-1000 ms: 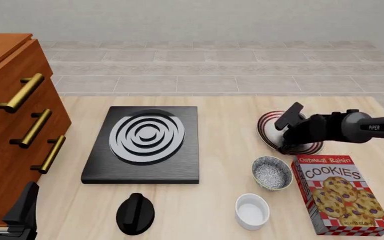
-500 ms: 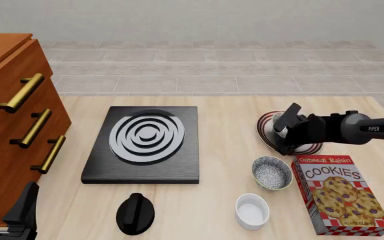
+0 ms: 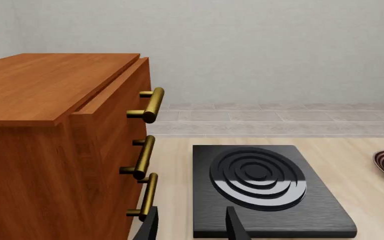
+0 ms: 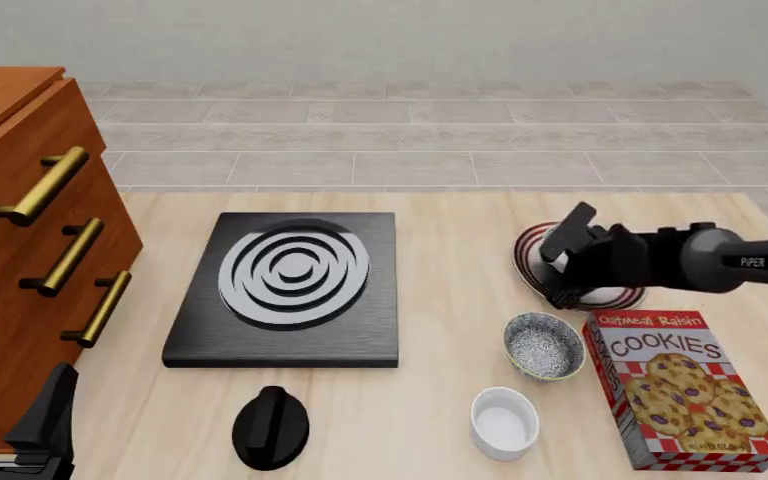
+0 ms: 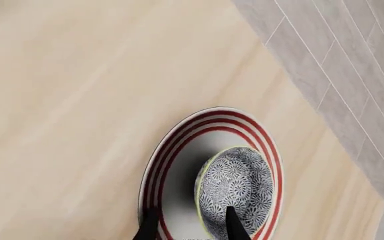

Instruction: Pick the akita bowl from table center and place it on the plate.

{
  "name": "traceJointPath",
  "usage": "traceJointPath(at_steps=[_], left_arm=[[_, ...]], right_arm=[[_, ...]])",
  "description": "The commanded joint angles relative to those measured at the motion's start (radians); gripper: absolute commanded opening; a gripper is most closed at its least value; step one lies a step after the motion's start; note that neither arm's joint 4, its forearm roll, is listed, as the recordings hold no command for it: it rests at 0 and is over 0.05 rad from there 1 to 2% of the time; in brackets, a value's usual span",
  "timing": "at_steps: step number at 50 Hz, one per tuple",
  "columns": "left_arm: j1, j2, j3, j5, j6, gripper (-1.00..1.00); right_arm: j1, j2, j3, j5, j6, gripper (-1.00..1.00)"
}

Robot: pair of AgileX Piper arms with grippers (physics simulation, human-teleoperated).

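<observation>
Matt pale wood table [image 4: 451, 250], glossy brown wood cabinet [image 3: 52, 145] with brassy metal handles [image 3: 148, 106], brushed black hob [image 4: 284, 300].

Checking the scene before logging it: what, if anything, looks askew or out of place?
Nothing looks spilled or damaged. The akita bowl sits on the plate, off-centre toward one rim, with the right gripper astride its rim.
</observation>
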Motion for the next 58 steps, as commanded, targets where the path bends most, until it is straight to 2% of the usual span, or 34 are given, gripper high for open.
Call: traceJointPath(at_steps=[1, 7, 10, 15, 16, 17, 27, 30, 38, 41, 44, 47, 48, 52, 58], left_arm=[[0.000, 0.000, 0.000, 0.000, 0.000, 1.00], [0.000, 0.000, 0.000, 0.000, 0.000, 1.00], [0.000, 0.000, 0.000, 0.000, 0.000, 1.00], [0.000, 0.000, 0.000, 0.000, 0.000, 1.00], [0.000, 0.000, 0.000, 0.000, 0.000, 1.00], [0.000, 0.000, 0.000, 0.000, 0.000, 1.00], [0.000, 0.000, 0.000, 0.000, 0.000, 1.00], [0.000, 0.000, 0.000, 0.000, 0.000, 1.00], [0.000, 0.000, 0.000, 0.000, 0.000, 1.00], [0.000, 0.000, 0.000, 0.000, 0.000, 1.00], [0.000, 0.000, 0.000, 0.000, 0.000, 1.00], [0.000, 0.000, 0.000, 0.000, 0.000, 1.00], [0.000, 0.000, 0.000, 0.000, 0.000, 1.00], [0.000, 0.000, 0.000, 0.000, 0.000, 1.00], [0.000, 0.000, 0.000, 0.000, 0.000, 1.00]], right_arm=[[0.024, -0.063, 0.050, -0.033, -0.021, 1.00], [0.019, -0.118, 0.098, -0.073, -0.044, 1.00], [0.031, -0.154, 0.090, -0.069, 0.019, 1.00], [0.015, -0.200, 0.127, -0.095, 0.011, 1.00], [0.006, -0.210, 0.154, -0.105, -0.014, 1.00], [0.005, -0.217, 0.162, -0.104, -0.015, 1.00], [0.009, -0.297, 0.232, -0.119, 0.016, 1.00], [0.031, -0.355, 0.267, -0.115, 0.057, 1.00], [0.047, -0.511, 0.377, -0.125, 0.064, 1.00], [0.067, -0.597, 0.412, -0.122, 0.125, 1.00], [0.065, -0.661, 0.458, -0.132, 0.129, 1.00], [0.072, -0.726, 0.485, -0.117, 0.155, 1.00], [0.077, -0.777, 0.506, -0.108, 0.184, 1.00], [0.072, -0.818, 0.544, -0.120, 0.178, 1.00], [0.061, -0.952, 0.615, -0.098, 0.212, 1.00]])
